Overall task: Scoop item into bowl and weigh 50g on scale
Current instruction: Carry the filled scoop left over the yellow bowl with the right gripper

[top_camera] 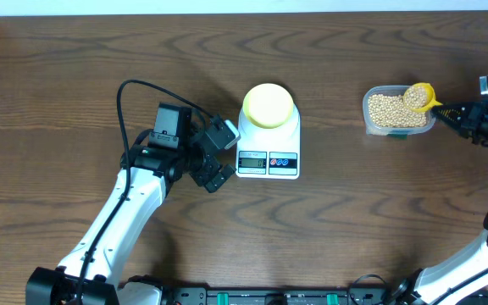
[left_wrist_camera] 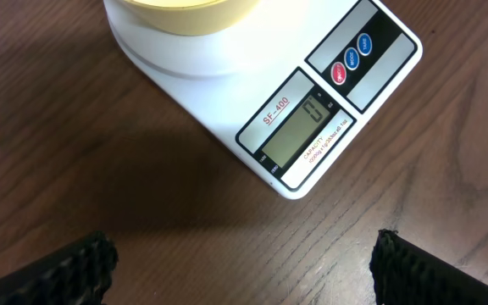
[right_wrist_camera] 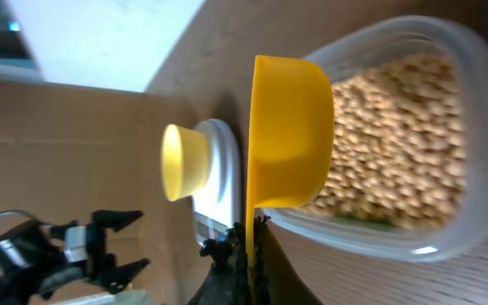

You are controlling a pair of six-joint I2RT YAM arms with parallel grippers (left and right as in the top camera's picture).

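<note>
Left wrist view: the top edge cuts off the bowl point(left_wrist_camera: 185, 13), leaving only a strip of its wall, and the rear of the scale point(left_wrist_camera: 227, 93). The bottom edge cuts off the left gripper point(left_wrist_camera: 248, 271); only two ribbed fingertips point(left_wrist_camera: 66, 271) show.

Right wrist view: the beans point(right_wrist_camera: 396, 144) are blurred; the container point(right_wrist_camera: 473, 51) runs past the right edge. The scoop point(right_wrist_camera: 291, 135) shows its underside, hiding its contents; its handle disappears into the right gripper point(right_wrist_camera: 242, 254).

Overhead view: the scale's display point(top_camera: 252, 161) is too small to read.

White arms point(top_camera: 130, 203), black joints point(top_camera: 154, 158), looping black cable point(top_camera: 119, 102), ribbed fingers point(left_wrist_camera: 62, 273)
</note>
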